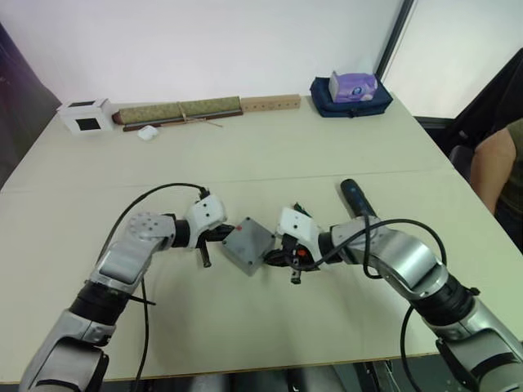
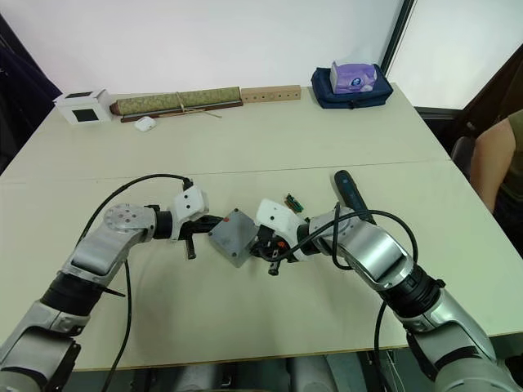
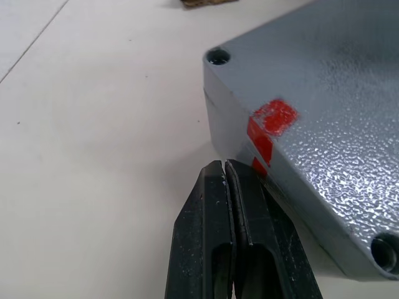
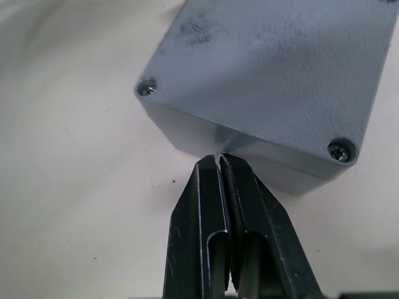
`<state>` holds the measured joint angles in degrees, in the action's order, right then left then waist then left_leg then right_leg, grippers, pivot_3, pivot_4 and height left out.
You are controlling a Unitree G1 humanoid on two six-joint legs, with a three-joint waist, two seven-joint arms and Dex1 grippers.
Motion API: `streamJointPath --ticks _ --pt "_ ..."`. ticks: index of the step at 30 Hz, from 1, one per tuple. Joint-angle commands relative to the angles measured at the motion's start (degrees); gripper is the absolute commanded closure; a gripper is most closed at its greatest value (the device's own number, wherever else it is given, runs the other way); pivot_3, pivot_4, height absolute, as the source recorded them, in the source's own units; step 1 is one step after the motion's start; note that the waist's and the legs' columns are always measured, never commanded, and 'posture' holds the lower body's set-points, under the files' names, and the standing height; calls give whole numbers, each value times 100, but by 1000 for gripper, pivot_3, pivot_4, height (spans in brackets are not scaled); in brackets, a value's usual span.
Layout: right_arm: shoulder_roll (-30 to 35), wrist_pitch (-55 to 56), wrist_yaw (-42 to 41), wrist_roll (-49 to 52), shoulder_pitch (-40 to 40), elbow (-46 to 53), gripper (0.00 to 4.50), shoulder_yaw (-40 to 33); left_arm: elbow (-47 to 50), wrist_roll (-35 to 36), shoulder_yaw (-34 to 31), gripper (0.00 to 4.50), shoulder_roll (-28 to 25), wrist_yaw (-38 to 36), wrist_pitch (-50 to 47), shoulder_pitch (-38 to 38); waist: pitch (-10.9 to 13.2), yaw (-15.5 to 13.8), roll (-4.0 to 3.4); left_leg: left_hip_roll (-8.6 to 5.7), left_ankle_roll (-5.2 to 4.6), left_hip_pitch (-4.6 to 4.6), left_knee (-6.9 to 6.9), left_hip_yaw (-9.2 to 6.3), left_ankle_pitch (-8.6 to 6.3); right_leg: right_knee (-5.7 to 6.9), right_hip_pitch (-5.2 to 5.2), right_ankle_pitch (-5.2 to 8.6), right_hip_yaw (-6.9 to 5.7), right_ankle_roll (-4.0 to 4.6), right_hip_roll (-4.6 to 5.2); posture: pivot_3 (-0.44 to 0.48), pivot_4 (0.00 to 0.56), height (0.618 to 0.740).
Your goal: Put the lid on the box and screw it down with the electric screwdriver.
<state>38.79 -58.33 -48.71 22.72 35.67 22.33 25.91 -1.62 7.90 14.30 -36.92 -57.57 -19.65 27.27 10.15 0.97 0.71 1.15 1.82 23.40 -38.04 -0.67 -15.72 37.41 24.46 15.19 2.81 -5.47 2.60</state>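
Beige table (image 1: pixel 270 163) with lidded box (image 1: pixel 249 245), screwdriver (image 1: pixel 356 197).

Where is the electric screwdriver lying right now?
In the head views, the electric screwdriver lies on the table at the robot's right, just beyond its right forearm, right of the lidded box and the small green circuit board.

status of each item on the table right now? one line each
lid: on the box, two corners with screws in, two holes empty
box: closed, on the table between both grippers
electric screwdriver: lying on the table, unheld
left gripper: shut, at the box's side
right gripper: shut, at the box's side
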Motion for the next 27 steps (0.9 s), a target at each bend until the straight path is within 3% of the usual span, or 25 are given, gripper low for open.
streamJointPath --ticks 1,7,15,27 --pt "400 322 -59 -216 46 59 4459 -380 358 28 -227 4500 -524 -361 103 -295 0 15 0 0 0 0 0 0 0 0 0 0 0 0 0 0 150 740" --pt "165 896 106 -565 254 -640 4459 -504 1098 444 -389 4500 -929 -747 -214 -803 0 11 0 3 0 -2 1 4 0 1 1 0 1 1 0 0 150 740" --pt "-759 1391 193 -964 400 -1481 4459 -157 1327 581 -322 4500 -609 -483 -566 -682 0 4 0 1 0 -2 -2 4 0 4 0 0 1 0 0 0 150 740" --pt "-737 1066 -64 -951 135 -1027 4459 -150 982 407 -254 4500 -326 -374 -456 -276 0 -1 0 -1 0 -1 -5 2 0 8 0 0 1 0 0 0 150 740"
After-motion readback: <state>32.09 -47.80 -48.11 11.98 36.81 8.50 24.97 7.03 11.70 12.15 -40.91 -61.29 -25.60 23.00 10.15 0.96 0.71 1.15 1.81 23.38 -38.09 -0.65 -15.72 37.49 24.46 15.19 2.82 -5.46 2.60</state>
